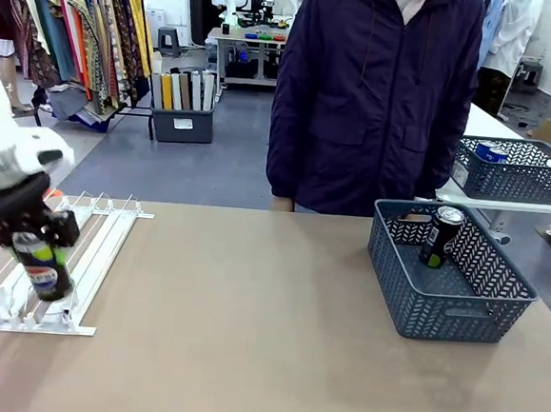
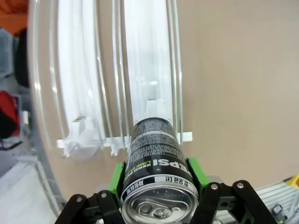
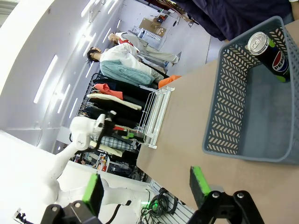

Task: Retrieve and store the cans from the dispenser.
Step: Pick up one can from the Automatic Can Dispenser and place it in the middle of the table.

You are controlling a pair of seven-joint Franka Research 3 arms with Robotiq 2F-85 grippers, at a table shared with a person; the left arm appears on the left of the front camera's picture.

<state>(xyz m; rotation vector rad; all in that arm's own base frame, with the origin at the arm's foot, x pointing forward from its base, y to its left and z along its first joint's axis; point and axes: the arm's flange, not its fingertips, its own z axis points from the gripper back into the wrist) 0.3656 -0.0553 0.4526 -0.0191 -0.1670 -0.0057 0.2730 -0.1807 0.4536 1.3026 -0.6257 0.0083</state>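
The black Pepsi can [image 2: 156, 163] is glossy printed metal with a bright bare-metal lid. The dispenser [image 2: 145, 70] has smooth white rails, seemingly plastic, and clear glossy plastic stops. The table [image 1: 266, 320] has a matt, smooth tan top. The basket [image 1: 446, 277] is matt grey plastic with a woven-pattern mesh wall. The left gripper [image 2: 156, 179] has black hard fingers with matt green pads [image 2: 194, 172].

Black can [image 2: 156, 158] reads "PEPSI ZERO SUGAR LIME"
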